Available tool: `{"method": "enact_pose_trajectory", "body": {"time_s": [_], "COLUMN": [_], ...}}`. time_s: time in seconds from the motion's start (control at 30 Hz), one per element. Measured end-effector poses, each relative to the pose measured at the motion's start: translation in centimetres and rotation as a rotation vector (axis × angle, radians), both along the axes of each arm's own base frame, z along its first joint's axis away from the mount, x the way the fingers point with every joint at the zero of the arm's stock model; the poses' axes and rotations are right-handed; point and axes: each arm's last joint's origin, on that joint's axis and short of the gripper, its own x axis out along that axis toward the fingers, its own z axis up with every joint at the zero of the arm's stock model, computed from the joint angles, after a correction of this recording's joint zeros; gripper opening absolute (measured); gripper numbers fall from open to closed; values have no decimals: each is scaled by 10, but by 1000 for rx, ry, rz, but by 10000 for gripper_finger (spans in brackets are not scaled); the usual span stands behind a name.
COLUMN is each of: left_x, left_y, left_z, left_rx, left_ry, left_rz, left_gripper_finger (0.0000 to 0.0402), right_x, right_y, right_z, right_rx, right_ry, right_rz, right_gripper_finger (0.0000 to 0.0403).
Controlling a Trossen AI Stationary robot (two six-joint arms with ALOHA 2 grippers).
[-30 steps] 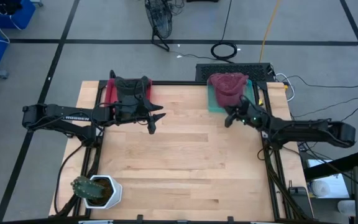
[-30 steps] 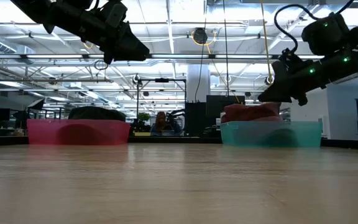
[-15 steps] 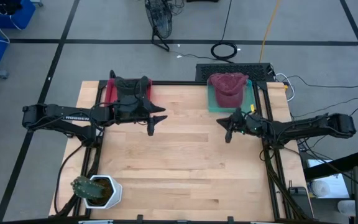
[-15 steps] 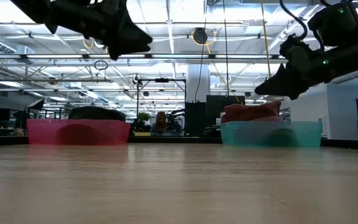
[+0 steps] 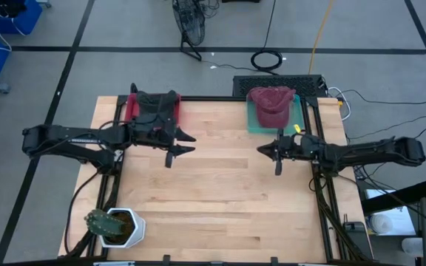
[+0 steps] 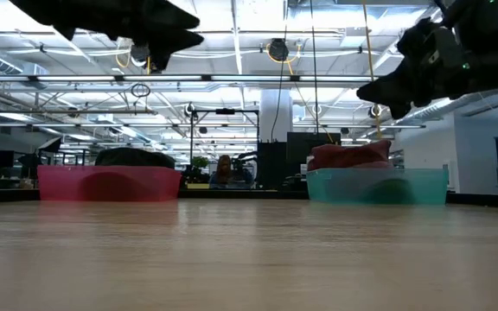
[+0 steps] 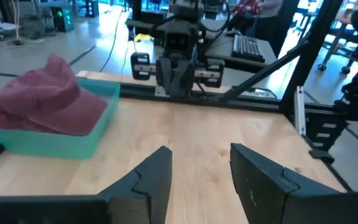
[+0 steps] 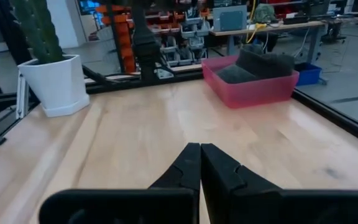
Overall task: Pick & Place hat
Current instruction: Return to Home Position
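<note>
At the far right of the bench (image 5: 220,199), the red cap (image 5: 272,103) lies heaped in the green bin (image 5: 251,124), its crown rising above the rim. At the far left, the black cap (image 5: 156,105) sits in the red bin (image 5: 131,111). Both arms hang above the bare wood in the middle of the bench, clear of the bins. Left gripper (image 5: 177,146): just on the near side of the red bin, fingers (image 7: 151,177) parted and empty. Right gripper (image 5: 271,154): just on the near side of the green bin, fingers (image 8: 185,165) pressed together with nothing between them. A potted cactus (image 5: 113,225) stands at the near left corner, well apart from both arms.
</note>
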Motion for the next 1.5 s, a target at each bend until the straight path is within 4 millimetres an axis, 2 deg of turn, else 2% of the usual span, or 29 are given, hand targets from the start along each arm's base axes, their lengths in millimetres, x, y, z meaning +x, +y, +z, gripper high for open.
{"method": "enact_pose_trajectory", "body": {"time_s": [0.13,0.23,0.43,0.6,0.67,0.77,0.93,1.2,1.5], "left_x": [-16,-28,-58,-81,-88,-97,-110,-114,-121], "left_y": [-5,-11,-16,-19,-20,-21,-23,-25,-26], "left_z": [6,-1,-22,-44,-52,-66,-91,-92,-92], "left_rx": [4,21,-4,-70,-76,-66,-62,-96,-113], "left_ry": [27,5,-113,-187,-215,-230,-280,-255,-249], "left_rz": [28,66,70,74,74,58,16,5,-24], "left_gripper_finger": [165,165,165,165,165,165,165,165,165], "right_x": [-9,-17,-30,-40,-42,-44,-45,-45,-48], "right_y": [2,3,4,5,6,6,7,7,7], "right_z": [5,9,11,-10,-3,-6,-3,-10,-7], "right_rx": [0,-5,-25,-17,-28,-27,-37,-21,-25], "right_ry": [-10,-24,-33,-77,-167,-133,-163,-93,-126], "right_rz": [18,19,21,21,19,16,43,44,51], "right_gripper_finger": [0,0,0,0,0,0,0,0,0]}}
